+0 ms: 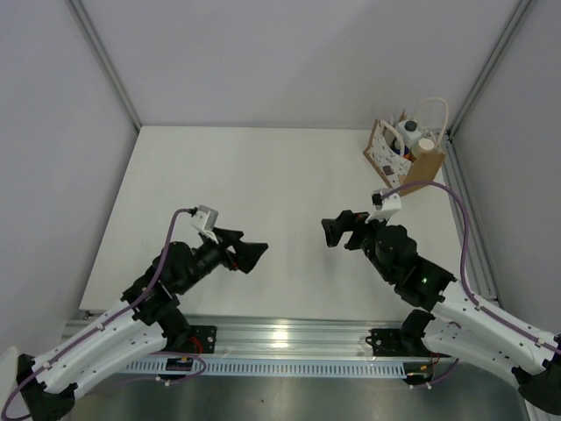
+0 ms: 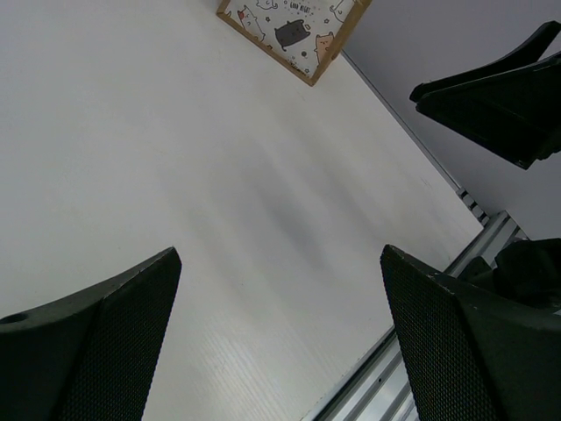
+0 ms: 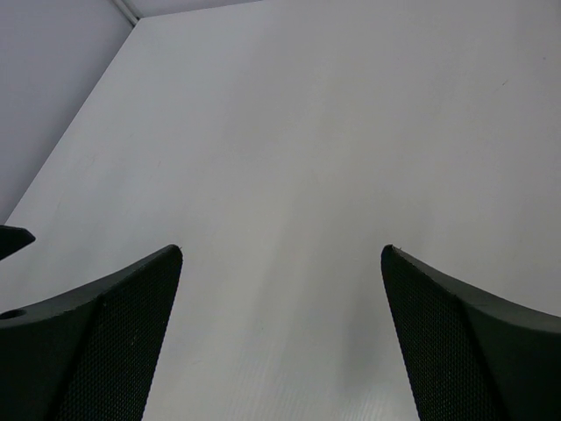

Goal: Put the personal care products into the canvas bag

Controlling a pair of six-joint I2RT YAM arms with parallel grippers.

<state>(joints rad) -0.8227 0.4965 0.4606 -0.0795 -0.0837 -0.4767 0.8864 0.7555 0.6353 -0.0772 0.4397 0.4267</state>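
The canvas bag (image 1: 429, 163) stands at the far right corner of the table, its white dotted panel (image 1: 383, 154) facing left; that printed panel also shows in the left wrist view (image 2: 294, 26). Inside the bag I see a white-blue cap (image 1: 409, 130) and a cream-white cap (image 1: 426, 144) of the two bottles; their bodies are mostly hidden. My left gripper (image 1: 254, 253) is open and empty over the table's near middle (image 2: 279, 254). My right gripper (image 1: 336, 231) is open and empty, facing the left one (image 3: 280, 250).
White looped handles (image 1: 436, 109) rise above the bag. Grey walls enclose the table on three sides. The metal rail (image 1: 289, 338) runs along the near edge. The right gripper's fingers (image 2: 500, 88) show in the left wrist view.
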